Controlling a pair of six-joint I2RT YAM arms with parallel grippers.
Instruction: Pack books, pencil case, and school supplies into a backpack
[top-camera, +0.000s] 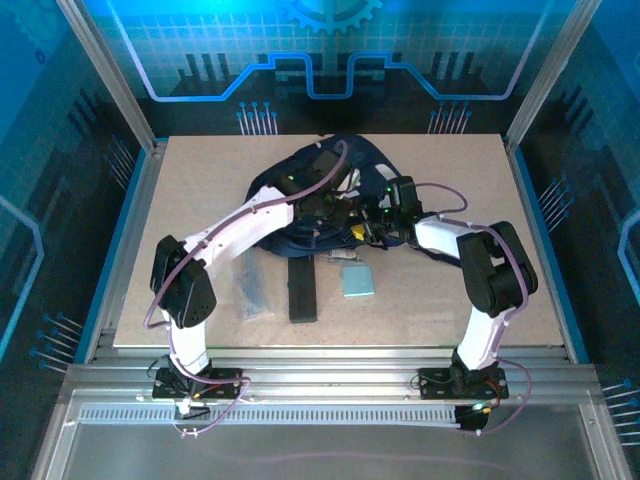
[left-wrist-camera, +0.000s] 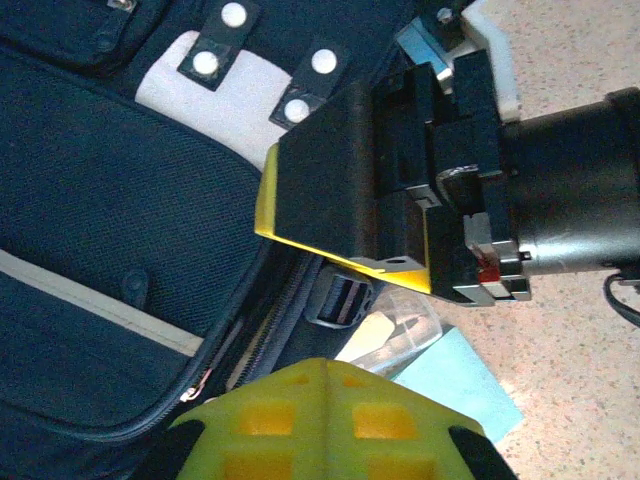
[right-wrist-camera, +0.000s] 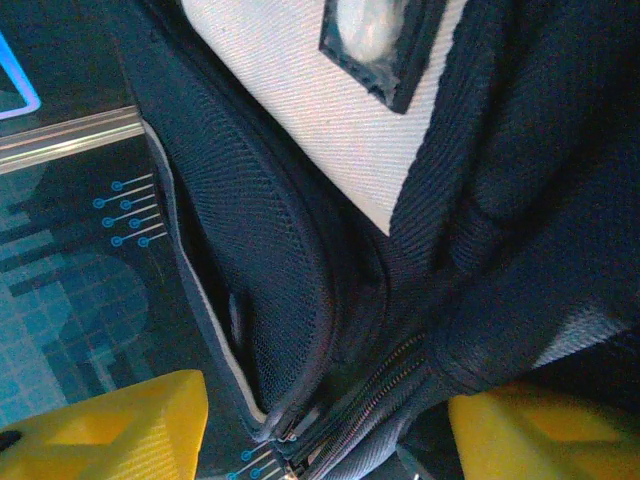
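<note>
Backpack (top-camera: 300, 170), big and dark blue, lies in the far middle of the table (top-camera: 480, 180). Both arms reach over it and meet there. The left gripper (top-camera: 330, 208) sits on the bag with its yellow fingers (left-wrist-camera: 320, 420) pressed tight together. I cannot tell if any cloth is pinched between them. The right gripper (top-camera: 375, 225) is at the bag's right side, right next to the left one. Its two yellow fingers (right-wrist-camera: 110, 430) stand far apart, and nothing is held. Between them I see the bag's dark cloth and a zipper (right-wrist-camera: 395, 372), with a white patch (right-wrist-camera: 300, 100) above.

Nearer the arms, a few things lie flat on the table. The black pencil case (top-camera: 302, 290) is in the middle, just in front of the bag. The grey see-through ruler (top-camera: 250, 288) is beside it on the left, not touching. The little light-blue pad (top-camera: 357, 282) is on its right, near the bag's edge.
</note>
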